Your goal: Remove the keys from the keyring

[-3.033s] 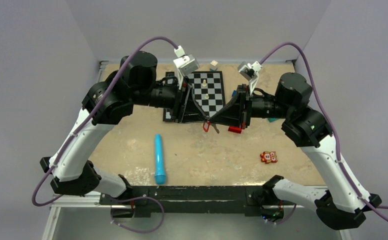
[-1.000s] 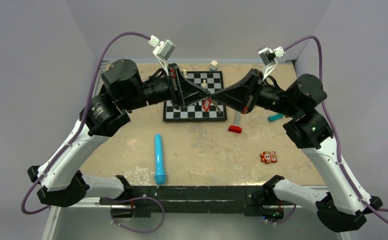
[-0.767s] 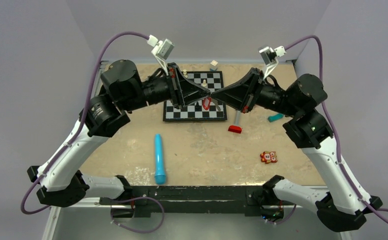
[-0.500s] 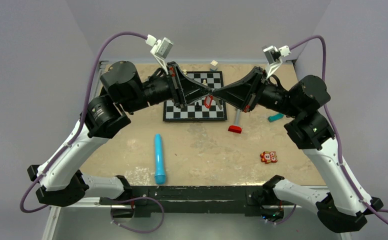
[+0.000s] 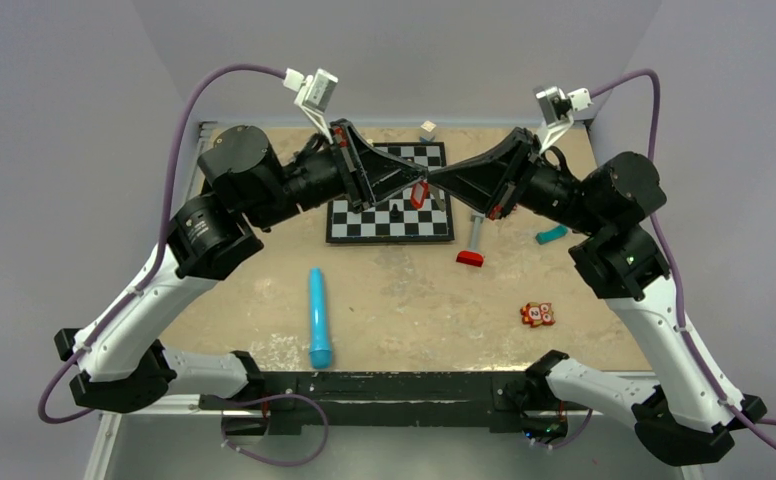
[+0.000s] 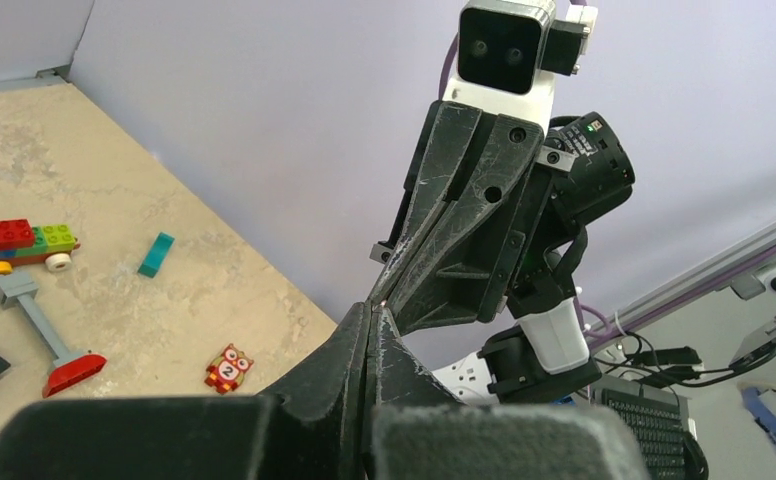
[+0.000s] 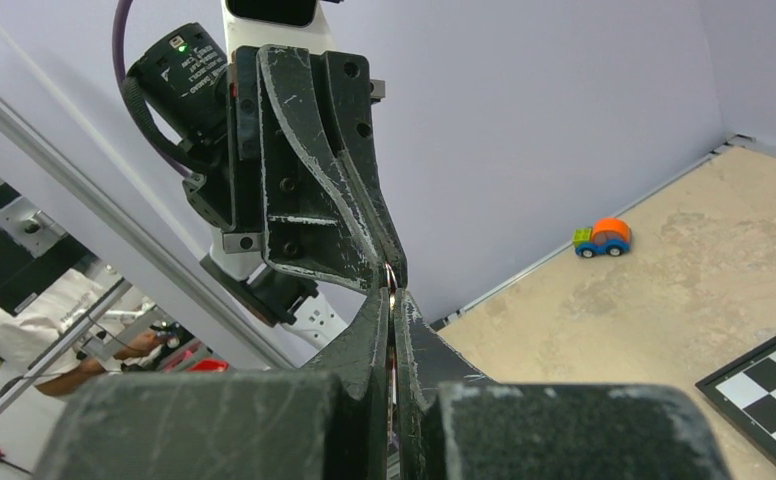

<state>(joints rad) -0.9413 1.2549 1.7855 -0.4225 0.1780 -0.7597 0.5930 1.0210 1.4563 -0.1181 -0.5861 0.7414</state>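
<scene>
Suspension above chessboard (image 5: 364, 228): keyring (image 5: 419, 195) pinched between fully closed left gripper (image 5: 423, 183) and right gripper (image 5: 435, 184), tips touching. Judged light, stiff, slippery; firm hold on wire ring advised.

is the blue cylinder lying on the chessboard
No, the blue cylinder lies on the bare tan table, nearer the arm bases than the chessboard and clear of its edge.

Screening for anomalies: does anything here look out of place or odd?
Nothing spilled or damaged. The keyring hangs tilted in mid-air over the chessboard, pinched where the shut left gripper and right gripper meet tip to tip.
</scene>
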